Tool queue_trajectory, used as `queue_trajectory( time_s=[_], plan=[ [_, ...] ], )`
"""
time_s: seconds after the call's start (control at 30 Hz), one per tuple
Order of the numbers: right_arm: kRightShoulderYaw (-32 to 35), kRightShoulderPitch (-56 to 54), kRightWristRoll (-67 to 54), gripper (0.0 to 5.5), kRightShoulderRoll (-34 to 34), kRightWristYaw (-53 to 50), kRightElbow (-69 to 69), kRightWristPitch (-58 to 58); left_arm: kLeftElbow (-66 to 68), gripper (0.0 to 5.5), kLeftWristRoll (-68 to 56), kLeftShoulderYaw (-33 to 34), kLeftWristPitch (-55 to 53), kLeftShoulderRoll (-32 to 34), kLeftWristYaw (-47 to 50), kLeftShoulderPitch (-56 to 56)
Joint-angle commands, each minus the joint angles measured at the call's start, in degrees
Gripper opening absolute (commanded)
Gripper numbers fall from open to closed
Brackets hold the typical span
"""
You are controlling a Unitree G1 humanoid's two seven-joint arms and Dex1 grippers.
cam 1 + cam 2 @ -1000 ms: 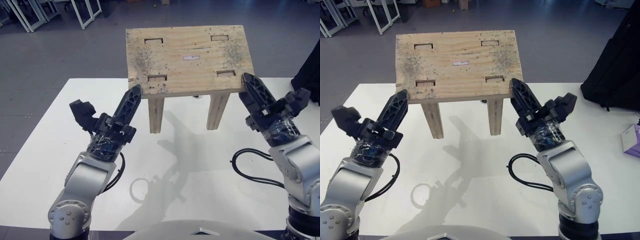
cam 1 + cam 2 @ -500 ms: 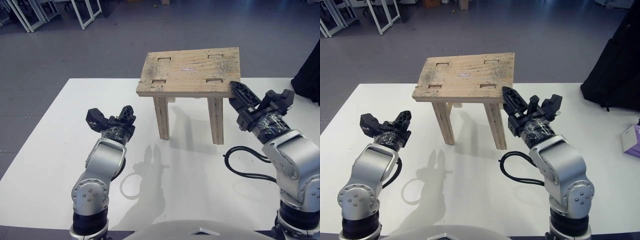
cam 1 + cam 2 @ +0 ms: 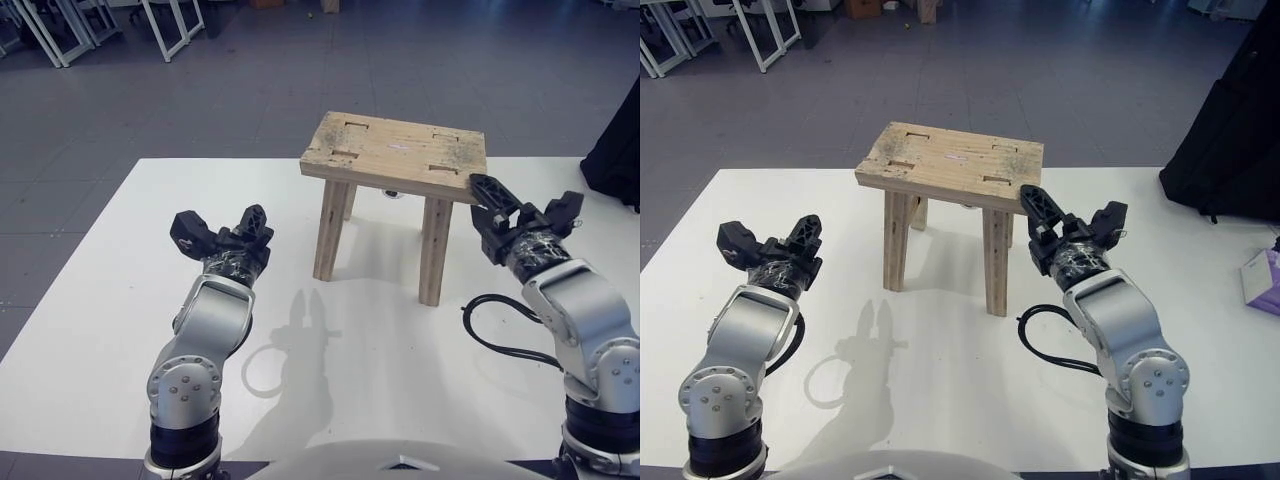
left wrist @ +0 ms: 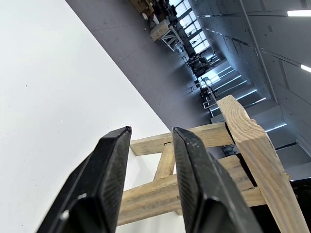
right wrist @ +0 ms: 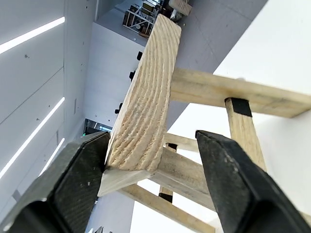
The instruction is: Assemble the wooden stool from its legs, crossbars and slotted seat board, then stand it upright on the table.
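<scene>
The wooden stool (image 3: 395, 157) stands upright on the white table (image 3: 120, 300), four legs down and the slotted seat board on top. My right gripper (image 3: 487, 192) is at the seat's near right corner. In the right wrist view its fingers (image 5: 80, 167) are open and straddle the seat board (image 5: 146, 97), whose edge rests against one finger while the other stands well off it. My left gripper (image 3: 252, 228) hovers well above the table, left of the stool and apart from it. Its open fingers (image 4: 114, 160) hold nothing and point at the stool's crossbars (image 4: 150, 194).
A black cable (image 3: 500, 330) loops on the table beside my right arm. A dark bag (image 3: 1230, 130) stands off the table's right side, with a small purple box (image 3: 1265, 280) at the right edge. Metal frames (image 3: 60, 25) stand on the floor far left.
The stool, held up between both grippers a second ago, has come down onto the table and shifted right. My left gripper let go and drew back; the right stayed at the seat corner.
</scene>
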State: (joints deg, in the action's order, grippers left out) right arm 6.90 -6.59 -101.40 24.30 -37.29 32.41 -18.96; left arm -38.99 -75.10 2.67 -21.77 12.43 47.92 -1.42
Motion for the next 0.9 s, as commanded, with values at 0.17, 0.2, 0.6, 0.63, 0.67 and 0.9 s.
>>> queue_trajectory(
  time_s=[0.17,0.2,0.6,0.63,0.67,0.9],
  plan=[
    [3.98,-6.45,10.00,3.18,2.63,9.51,-7.74,-3.60,2.05,1.57,4.40,0.50,-2.14,0.51,-8.41,0.49],
    [4.30,-7.34,10.22,3.18,2.56,10.29,-7.42,-3.95,2.23,1.57,5.14,0.89,-2.29,0.82,-9.87,0.76],
    [-10.46,-3.60,71.25,3.52,2.17,28.05,-25.77,13.29,26.72,1.57,57.98,-2.27,18.01,16.13,-36.87,-4.00],
    [-10.70,-3.96,73.72,3.76,1.09,29.14,-28.20,14.98,29.62,1.57,60.60,-2.85,19.78,15.13,-37.20,-4.40],
    [-10.77,-4.45,76.02,3.96,0.29,30.36,-30.34,16.34,31.98,1.57,62.88,-3.20,21.36,14.17,-37.61,-4.74],
    [-7.67,-6.24,82.64,4.60,-3.11,37.50,-36.78,19.92,40.44,1.42,66.37,-2.21,29.24,7.91,-43.47,-7.19]
  ],
)
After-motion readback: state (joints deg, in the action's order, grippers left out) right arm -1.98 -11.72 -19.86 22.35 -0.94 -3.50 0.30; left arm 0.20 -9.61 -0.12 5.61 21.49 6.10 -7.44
